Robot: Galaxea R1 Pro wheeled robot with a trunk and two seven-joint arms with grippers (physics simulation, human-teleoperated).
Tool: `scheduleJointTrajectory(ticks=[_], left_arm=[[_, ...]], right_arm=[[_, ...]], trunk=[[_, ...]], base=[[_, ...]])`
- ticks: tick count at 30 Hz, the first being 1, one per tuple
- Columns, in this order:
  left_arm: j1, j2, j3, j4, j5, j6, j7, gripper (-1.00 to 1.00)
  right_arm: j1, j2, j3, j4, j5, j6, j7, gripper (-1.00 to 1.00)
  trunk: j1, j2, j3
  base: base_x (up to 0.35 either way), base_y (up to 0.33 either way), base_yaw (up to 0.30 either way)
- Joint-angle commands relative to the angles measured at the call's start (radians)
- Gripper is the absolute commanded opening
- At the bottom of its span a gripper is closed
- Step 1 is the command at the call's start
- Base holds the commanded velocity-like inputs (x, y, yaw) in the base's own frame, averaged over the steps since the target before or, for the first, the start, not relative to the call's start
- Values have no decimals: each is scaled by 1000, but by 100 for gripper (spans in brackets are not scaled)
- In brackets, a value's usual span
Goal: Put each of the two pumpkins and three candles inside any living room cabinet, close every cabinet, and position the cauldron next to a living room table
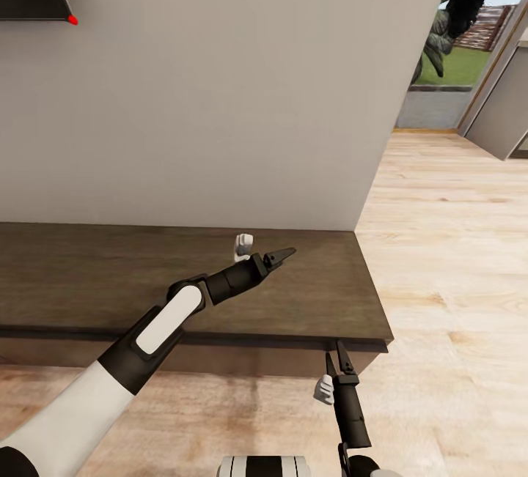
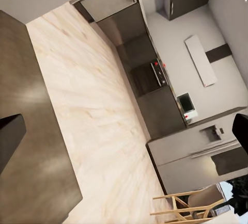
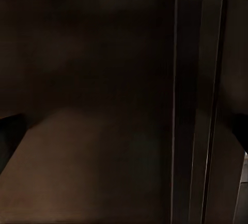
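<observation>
right gripper slightly spread at long dark-brown wooden cabinet front edge, lower right, probably to work a drawer; left gripper open above top.

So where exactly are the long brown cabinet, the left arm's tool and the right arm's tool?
cabinet [image 1: 88,279]: head view, on its bare wooden top.
left tool [image 1: 282,255]: head view, between its fingertips, above the cabinet top.
right tool [image 1: 334,360]: head view, between its fingertips, at the cabinet's front edge.

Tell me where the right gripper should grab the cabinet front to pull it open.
Judgement: hook the top lip of the cabinet front, under the overhanging top slab, coming from the front. No handles show; that shadowed gap is the one visible purchase. The right gripper already points at it.
</observation>
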Motion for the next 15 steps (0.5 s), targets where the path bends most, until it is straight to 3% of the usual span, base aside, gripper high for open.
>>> scheduleJointTrajectory(ticks=[1,15], left_arm=[[0,0,0,0,0,0,0,100],[0,0,0,1,0,0,0,100]], right_arm=[[-12,0,-10,2,-4,-1,49,100],[-12,4,-10,2,-4,-1,52,100]], trunk=[[0,0,0],[0,0,0]], base=[[0,0,0],[0,0,0]])
